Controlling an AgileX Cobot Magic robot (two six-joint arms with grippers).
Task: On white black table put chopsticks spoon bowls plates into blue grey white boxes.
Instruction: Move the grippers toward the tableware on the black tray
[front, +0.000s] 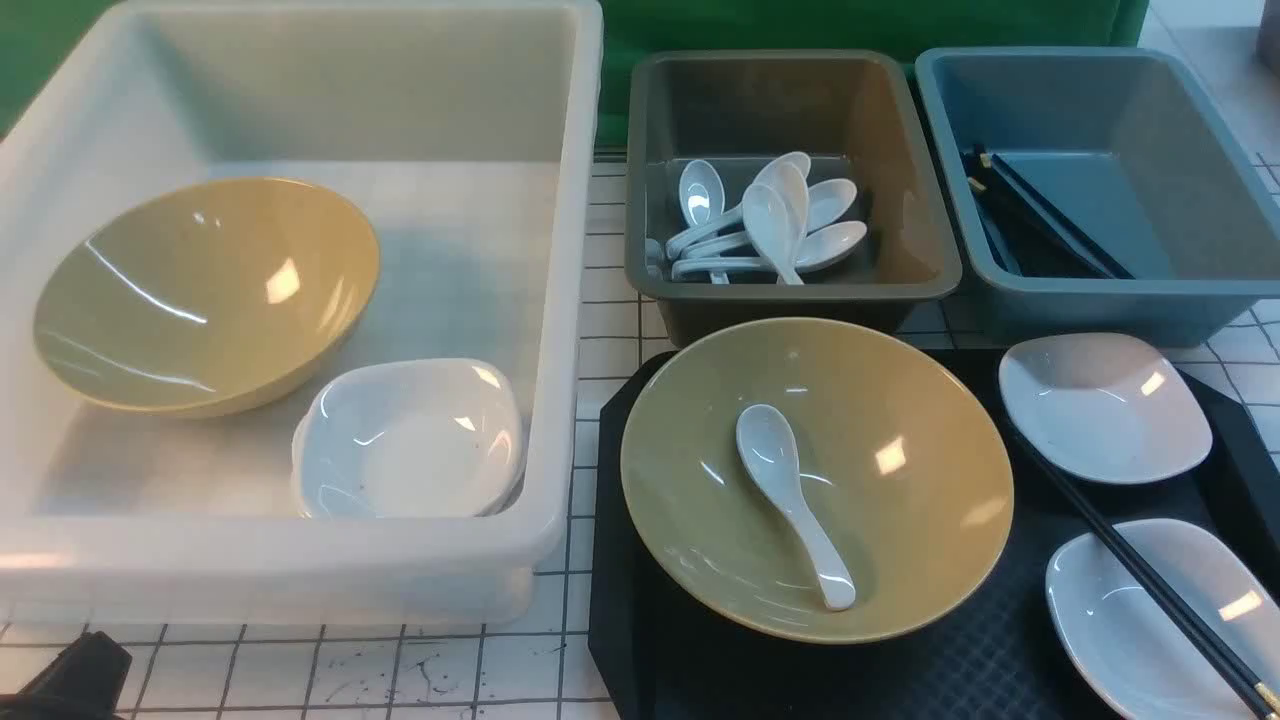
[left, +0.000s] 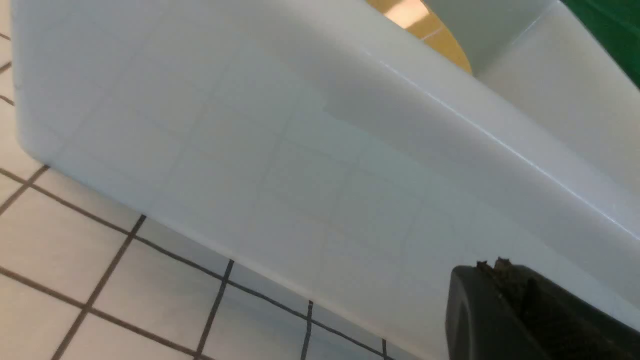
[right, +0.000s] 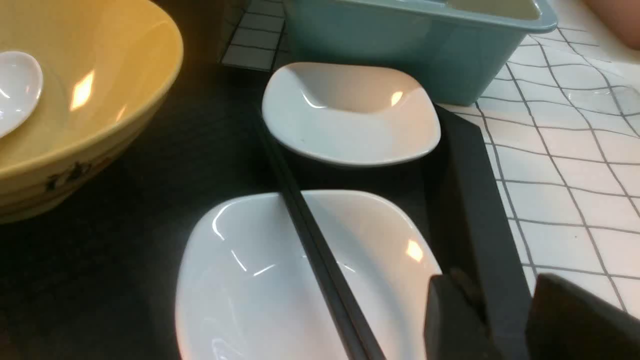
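On the black tray (front: 700, 660) a yellow bowl (front: 900, 520) holds a white spoon (front: 790, 500). Two white plates stand to its right, one far (front: 1100, 405) and one near (front: 1130, 630), with black chopsticks (front: 1150, 580) lying across the near one. My right gripper (right: 505, 320) is open and empty above the tray's right edge, beside the near plate (right: 250, 280) and the chopsticks (right: 320, 250). My left gripper (left: 500, 270) is shut and empty, low by the white box's (left: 300, 150) outer wall.
The white box (front: 570, 300) holds a yellow bowl (front: 200, 290) and stacked white plates (front: 410, 440). The grey box (front: 900, 170) holds several spoons (front: 770, 225). The blue box (front: 1180, 150) holds chopsticks (front: 1040, 215). The gridded table (front: 300, 670) shows in front.
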